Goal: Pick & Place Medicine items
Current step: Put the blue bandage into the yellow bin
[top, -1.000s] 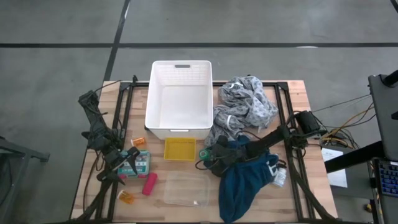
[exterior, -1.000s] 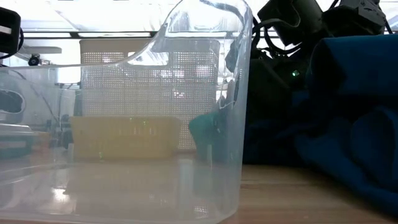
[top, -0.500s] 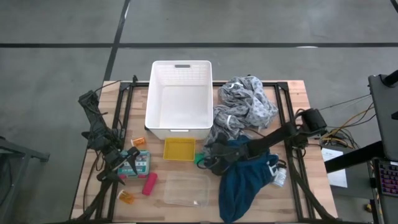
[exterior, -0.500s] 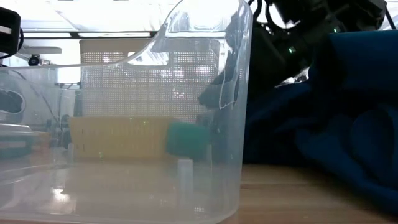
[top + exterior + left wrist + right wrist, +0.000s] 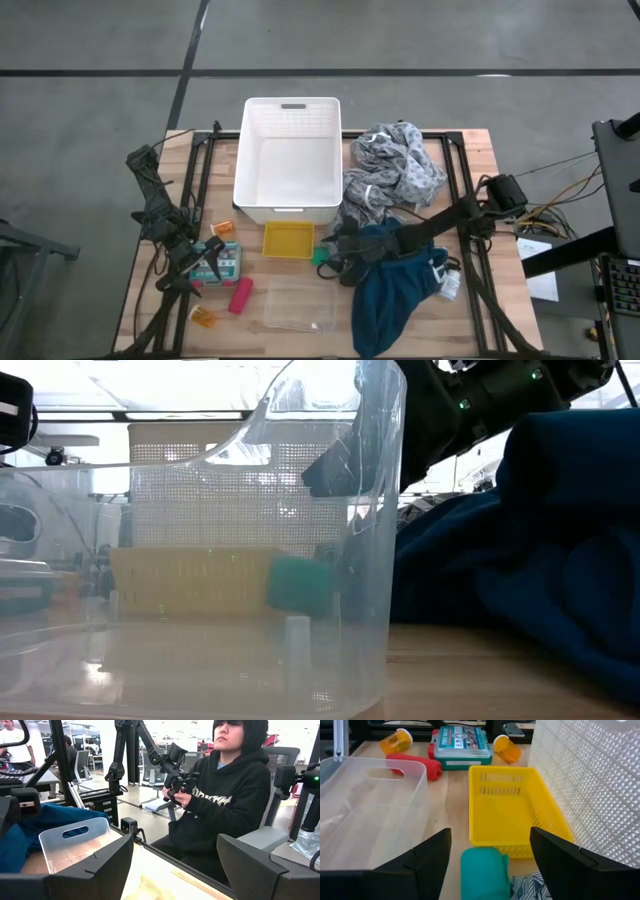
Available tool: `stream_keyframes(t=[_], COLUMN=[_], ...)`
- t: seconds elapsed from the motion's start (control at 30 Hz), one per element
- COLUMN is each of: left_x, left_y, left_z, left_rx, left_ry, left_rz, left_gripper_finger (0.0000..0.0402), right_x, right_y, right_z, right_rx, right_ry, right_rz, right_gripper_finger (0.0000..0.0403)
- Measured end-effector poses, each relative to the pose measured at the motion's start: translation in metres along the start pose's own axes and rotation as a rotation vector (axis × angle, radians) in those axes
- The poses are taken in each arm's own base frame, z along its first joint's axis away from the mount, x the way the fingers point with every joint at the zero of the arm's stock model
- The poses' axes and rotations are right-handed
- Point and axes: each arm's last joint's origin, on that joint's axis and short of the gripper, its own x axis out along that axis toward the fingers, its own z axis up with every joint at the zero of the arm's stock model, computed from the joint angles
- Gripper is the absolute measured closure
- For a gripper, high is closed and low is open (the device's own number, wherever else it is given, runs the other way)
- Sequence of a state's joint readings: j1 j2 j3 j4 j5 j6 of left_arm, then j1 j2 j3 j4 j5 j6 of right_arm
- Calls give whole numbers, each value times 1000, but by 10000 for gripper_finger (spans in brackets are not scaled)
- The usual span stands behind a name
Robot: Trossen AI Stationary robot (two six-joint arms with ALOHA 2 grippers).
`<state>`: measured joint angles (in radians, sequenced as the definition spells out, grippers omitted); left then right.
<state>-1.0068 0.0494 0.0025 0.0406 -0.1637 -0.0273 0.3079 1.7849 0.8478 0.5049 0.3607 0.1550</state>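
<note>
**Right gripper over the green roll beside the yellow tray**

In the low view we meet first the clear plastic bin [image 5: 200,560], filling the left and centre of the frame. Through its wall we see the green roll [image 5: 298,582] lying on the table, with the yellow tray [image 5: 190,580] behind it and the white perforated basket [image 5: 240,510] beyond that. The teal-blue cloth [image 5: 540,560] occupies the right of the frame.

In the high view we place the right gripper [image 5: 330,257] at lower centre, just above the green roll [image 5: 321,256], which lies at the right edge of the yellow tray [image 5: 288,239] and just above the clear bin [image 5: 297,306]. In the right wrist view its two fingers [image 5: 415,865] stand spread to either side of the roll [image 5: 481,872], with gaps showing between the fingers and the roll; we see no contact there.

The left gripper [image 5: 205,262] rests at the lower left of the high view, over the teal-and-white medicine box [image 5: 222,262]; its jaws are spread wide with nothing between them. Nearby lie the pink-red cylinder [image 5: 240,296], one orange pill bottle [image 5: 204,317] below it, and another [image 5: 223,228] above the box.

Farther up the frame stand the white basket [image 5: 288,160] and, to its right, the grey patterned cloth [image 5: 395,170]. In the left wrist view a person in a dark hoodie [image 5: 230,795] sits beyond the table edge.
</note>
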Motion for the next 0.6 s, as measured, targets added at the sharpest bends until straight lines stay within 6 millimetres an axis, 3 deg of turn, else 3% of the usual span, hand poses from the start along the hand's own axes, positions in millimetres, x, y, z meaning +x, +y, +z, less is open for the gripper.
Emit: stream_keyframes(t=[0.6], left_x=[0], left_y=[0], left_z=[0], left_rx=[0], left_ry=[0], left_rz=[0], left_gripper_finger=[110], right_x=[24], right_y=[7], right_z=[-12], right_rx=[-10], right_ry=[62], right_rz=[-8], right_gripper_finger=[158])
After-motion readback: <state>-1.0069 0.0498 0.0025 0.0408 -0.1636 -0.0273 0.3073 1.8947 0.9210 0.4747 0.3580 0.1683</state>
